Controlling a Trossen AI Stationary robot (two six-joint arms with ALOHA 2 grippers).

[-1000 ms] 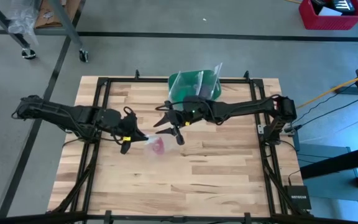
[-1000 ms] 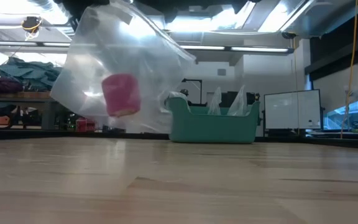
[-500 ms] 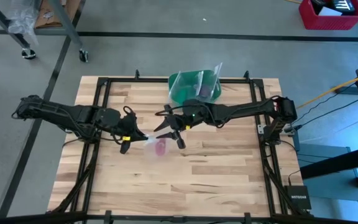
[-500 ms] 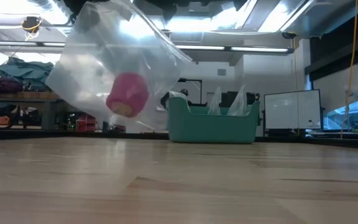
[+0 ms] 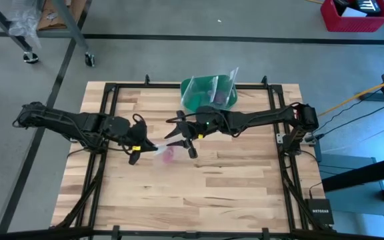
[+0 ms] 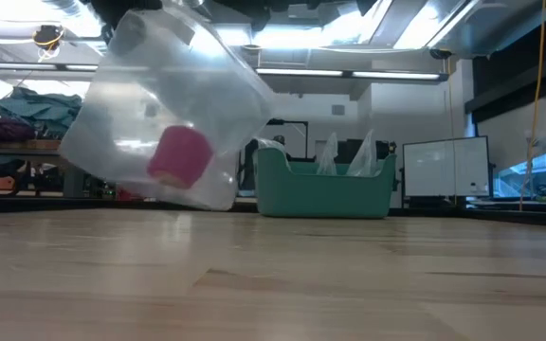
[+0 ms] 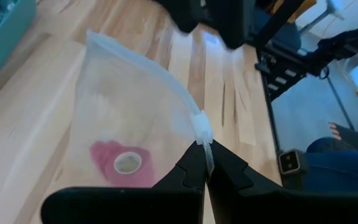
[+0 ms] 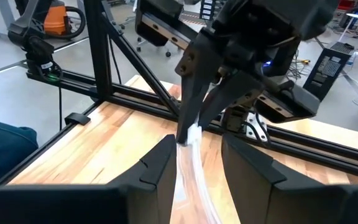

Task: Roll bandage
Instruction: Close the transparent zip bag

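Pinching bag (image 6: 164, 114) corner, left gripper (image 7: 204, 163) clenched, hanging it clear of table (pink bandage (image 6: 178, 157) roll inside); right gripper (image 8: 196, 163) waiting half-open beside.

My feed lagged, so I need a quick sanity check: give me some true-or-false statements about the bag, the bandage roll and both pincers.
1. The pink bandage roll sits inside the clear plastic bag. True.
2. The bag lies flat on the table. False: it hangs above the wood, held up.
3. The left pincer is shut on the bag's top edge. True.
4. The right pincer is clamped on the green bowl. False: it is open around the bag's edge, with the bowl behind it.
5. The bandage lies unrolled across the table. False: it is a small roll.
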